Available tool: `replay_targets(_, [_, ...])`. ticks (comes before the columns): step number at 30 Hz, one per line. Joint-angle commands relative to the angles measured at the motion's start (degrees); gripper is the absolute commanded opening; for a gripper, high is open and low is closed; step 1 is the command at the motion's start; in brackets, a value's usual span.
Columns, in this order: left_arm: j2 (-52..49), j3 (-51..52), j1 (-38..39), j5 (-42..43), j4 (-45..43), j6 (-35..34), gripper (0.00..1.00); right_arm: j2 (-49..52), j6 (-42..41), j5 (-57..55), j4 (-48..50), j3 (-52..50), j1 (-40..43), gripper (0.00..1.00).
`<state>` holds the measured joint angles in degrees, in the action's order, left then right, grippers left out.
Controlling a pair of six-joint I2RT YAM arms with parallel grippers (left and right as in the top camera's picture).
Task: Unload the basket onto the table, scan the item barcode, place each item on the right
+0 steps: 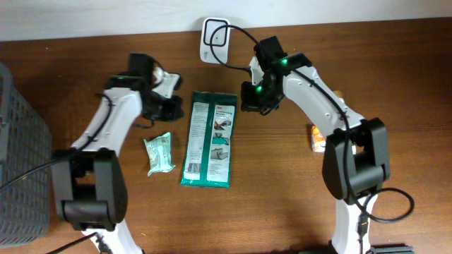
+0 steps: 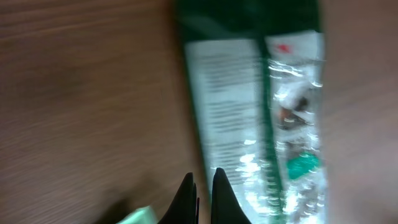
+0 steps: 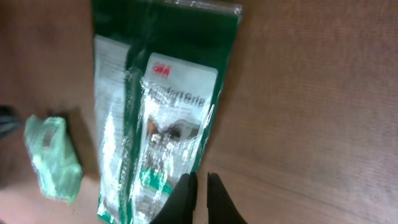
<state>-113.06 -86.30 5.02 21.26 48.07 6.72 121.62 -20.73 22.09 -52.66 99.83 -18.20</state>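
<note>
Green 3M package [image 1: 209, 141] is seen ungripped between closed left end effector [image 2: 203, 175] and closed right end effector [image 3: 201, 177]; pickup is judged pending, opening required.

Looks like a robotics lab staged as a shop checkout: two white robot arms [image 1: 321, 99] at a wood-grain surface [image 1: 282, 204], a grey basket [image 1: 18, 127], a green retail packet [image 1: 210, 137].

grey basket [image 1: 20, 141]: far left edge | orange packet [image 1: 315, 138]: right | wooden table [image 1: 282, 204]: beneath
</note>
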Motion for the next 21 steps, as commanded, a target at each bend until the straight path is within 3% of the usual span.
replay_targets(1, [0.04,0.11,-4.07,-1.11,-0.13,-1.31,0.0,3.3,-4.66,-1.9,4.42,-2.56,-2.08,0.04])
replay_targets(9, [0.04,0.11,-4.46,-1.14,-5.97,-0.66,0.0,9.88,-7.28,-4.98,8.17,-2.78,-4.31,0.04])
replay_targets(18, [0.04,0.13,-4.46,-1.14,-5.84,-0.68,0.0,11.45,-8.31,-4.37,17.03,-2.82,-11.8,0.04])
replay_targets(21, [0.02,0.35,-4.39,-0.87,-4.68,-0.85,0.0,10.47,-7.67,-3.69,17.03,-1.05,-10.03,0.04])
